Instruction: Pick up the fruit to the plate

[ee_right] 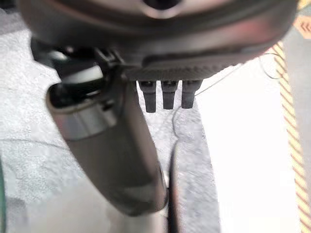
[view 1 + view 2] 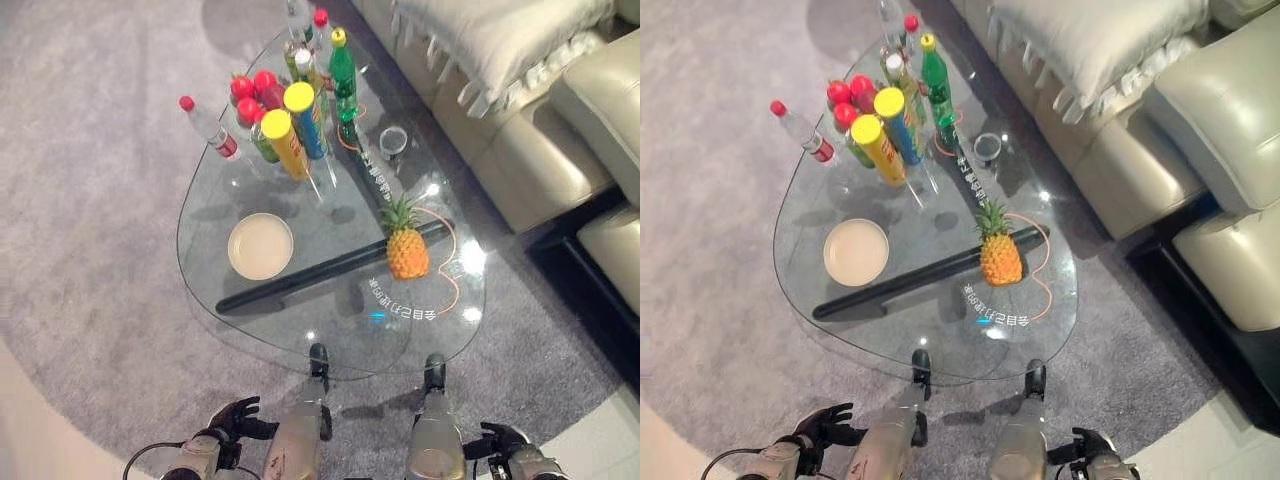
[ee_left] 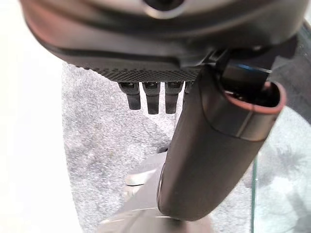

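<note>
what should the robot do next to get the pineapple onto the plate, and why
Probably raise the right hand toward the pineapple. The fruit lies on its side on the glass table, on the robot's right, apart from the cream plate. Both hands, left hand included, hang low with relaxed fingers, holding nothing.

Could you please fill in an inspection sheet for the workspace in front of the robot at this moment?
Surface: glass table, a dark bar beneath it.
Job's things: pineapple lying on its side near the right edge; plate to its left, apart, with nothing on it.
Clutter: bottles, tall cans and red fruit grouped at the far end; a small glass beside them.
Hands: left hand and right hand low, short of the table, open, holding nothing.
Cables: black ones at the robot's arms.
Surroundings: grey carpet, cream sofa on the right.
</note>
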